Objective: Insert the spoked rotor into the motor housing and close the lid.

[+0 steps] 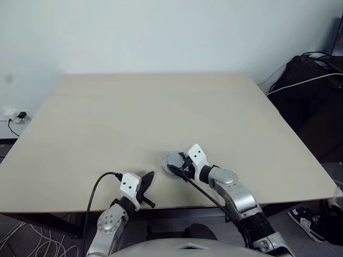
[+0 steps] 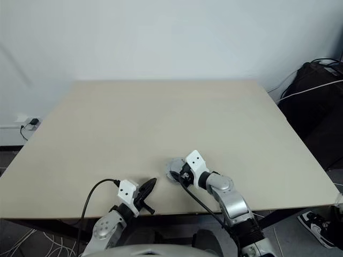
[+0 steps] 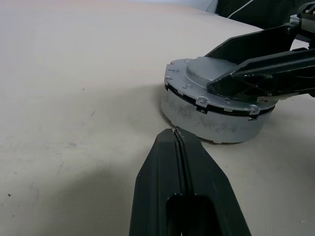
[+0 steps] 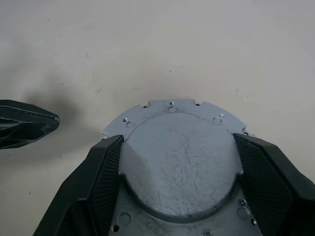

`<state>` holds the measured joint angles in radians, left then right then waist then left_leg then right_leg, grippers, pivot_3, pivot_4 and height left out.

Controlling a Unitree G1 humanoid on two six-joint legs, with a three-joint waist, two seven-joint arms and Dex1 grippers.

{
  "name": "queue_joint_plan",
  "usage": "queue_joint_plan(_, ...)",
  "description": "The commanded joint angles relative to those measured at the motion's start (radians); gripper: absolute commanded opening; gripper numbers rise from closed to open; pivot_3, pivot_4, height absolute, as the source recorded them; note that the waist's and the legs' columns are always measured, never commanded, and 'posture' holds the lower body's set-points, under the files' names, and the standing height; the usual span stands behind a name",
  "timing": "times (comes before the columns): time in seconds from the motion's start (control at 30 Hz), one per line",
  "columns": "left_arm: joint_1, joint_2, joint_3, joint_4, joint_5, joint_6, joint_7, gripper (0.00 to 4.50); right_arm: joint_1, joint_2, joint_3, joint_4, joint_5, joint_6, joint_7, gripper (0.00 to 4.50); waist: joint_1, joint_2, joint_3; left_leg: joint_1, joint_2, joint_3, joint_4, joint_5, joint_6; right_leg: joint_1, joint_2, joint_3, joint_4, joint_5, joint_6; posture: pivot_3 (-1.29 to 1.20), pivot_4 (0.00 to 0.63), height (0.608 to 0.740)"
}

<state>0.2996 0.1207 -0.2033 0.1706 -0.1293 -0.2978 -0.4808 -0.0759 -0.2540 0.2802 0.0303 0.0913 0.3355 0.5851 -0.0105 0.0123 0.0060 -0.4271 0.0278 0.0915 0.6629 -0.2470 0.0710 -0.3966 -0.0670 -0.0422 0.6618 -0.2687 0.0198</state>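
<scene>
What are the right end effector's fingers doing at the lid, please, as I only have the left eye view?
Observer: In the right wrist view, the right end effector straddles the lid, with one finger against each side of its raised middle.
Operator: Thank you. Is the lid seated?
Observer: The left wrist view shows it lying level on the motor housing, with a thin dark seam around the edge.
Operator: And the other arm?
Observer: The left end effector is shut, its tip aimed at the housing's side and not touching it.
</scene>
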Motion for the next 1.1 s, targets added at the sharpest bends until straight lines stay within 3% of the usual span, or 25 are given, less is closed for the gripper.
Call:
queue_joint_plan(0.03,-0.009,-0.003,0.003,-0.034,-0.005,-0.008,0.001,0.00,-0.006,-0.008,0.002,-0.013,-0.018,-0.002,-0.009,3.19,0.000,0.000,0.000,0.000,0.000,0.000,0.000,0.000,0.000,0.000,0.000,0.000,0.000,0.000,0.000,0.00,0.000,0.740)
queue_joint_plan(1.1,0.000,-0.001,-0.003,-0.106,0.000,0.046,0.013,0.00,-0.004,-0.030,0.023,-0.005,-0.049,0.047,-0.029,3.19,0.001,0.001,-0.001,0.000,0.000,0.000,0.000,0.000,0.000,0.000,-0.001,0.000,0.000,0.000,0.000,0.00,0.000,0.740)
